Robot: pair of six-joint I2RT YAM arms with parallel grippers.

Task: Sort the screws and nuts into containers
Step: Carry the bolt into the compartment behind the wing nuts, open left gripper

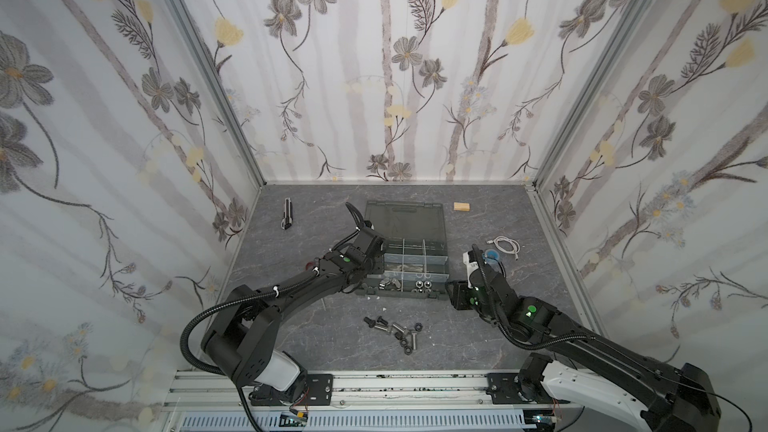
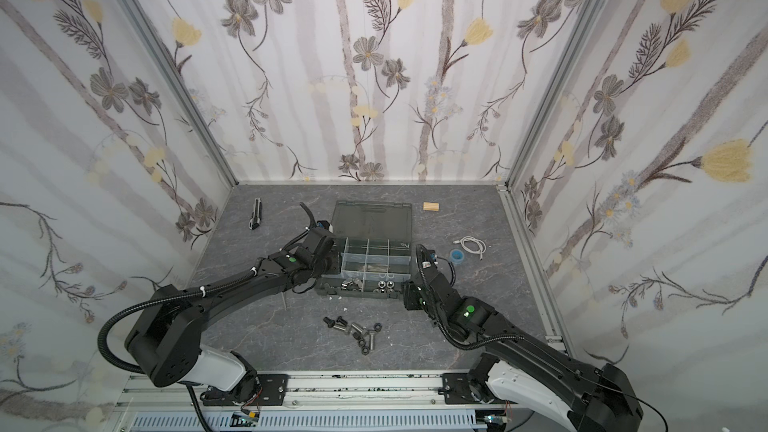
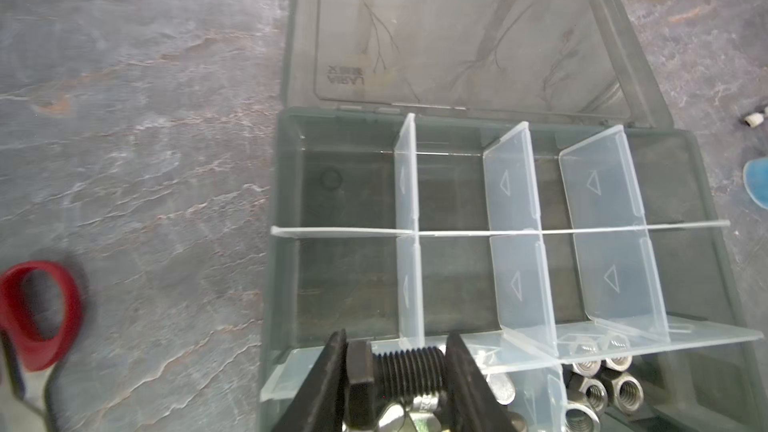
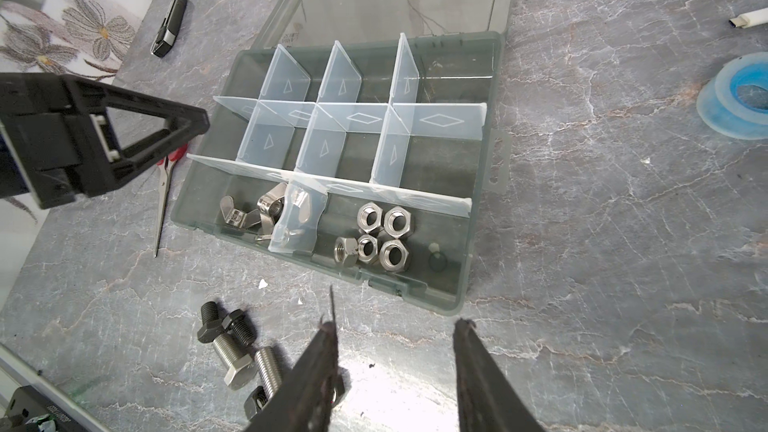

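screw: black screw (image 3: 395, 371) gripped crosswise in left pincer (image 3: 395, 340), above the left end of the open case (image 3: 286, 130) | case: wing nuts (image 4: 257, 214) and hex nuts (image 4: 380, 234) in separate near-row compartments | bench (image 4: 582, 243): loose screws and nuts (image 1: 395, 332) in front of case | right pincer (image 4: 395, 326): jaws apart, empty, over bench

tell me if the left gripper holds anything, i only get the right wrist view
Observer: Yes. The left wrist view shows the left gripper shut on a black screw, clamped head to tip.
Operator: what's under it
Observer: Wing nuts lie just below the screw in that view, in the near row of the case.
Operator: anything past the lid
Observer: A wooden block lies beyond the right corner of the lid, in both top views.
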